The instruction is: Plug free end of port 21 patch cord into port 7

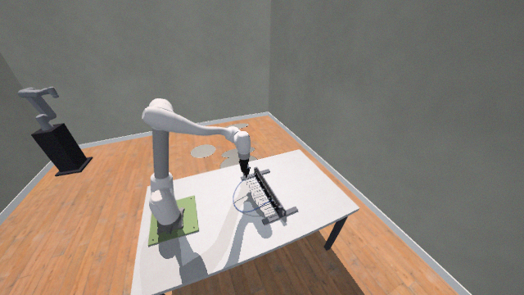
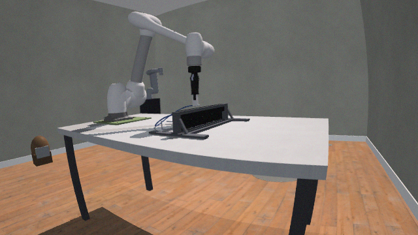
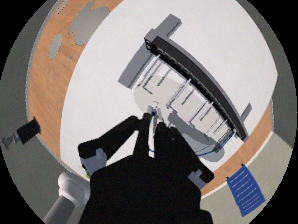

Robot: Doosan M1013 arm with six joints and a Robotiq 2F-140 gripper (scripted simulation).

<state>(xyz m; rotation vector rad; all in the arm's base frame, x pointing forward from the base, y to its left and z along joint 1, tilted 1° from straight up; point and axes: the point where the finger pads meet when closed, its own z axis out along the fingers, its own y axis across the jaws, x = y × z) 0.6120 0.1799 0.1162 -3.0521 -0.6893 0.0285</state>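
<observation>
My gripper is shut on the cord's free plug, a small pale piece sticking out past the fingertips. It hangs above the table at the front side of the rack, near the far, low-numbered end. The dark rack stands upright on its two feet. The blue patch cord loops from the rack's near, high-numbered end up toward the gripper. Port numbers are too small to read, port 7 cannot be picked out, and the latch side is unclear.
Thin pale bars stick out from the rack's front. The rack's feet reach out at both ends. The arm's green base plate is on the white table. Another arm stands on a black pedestal away from the table.
</observation>
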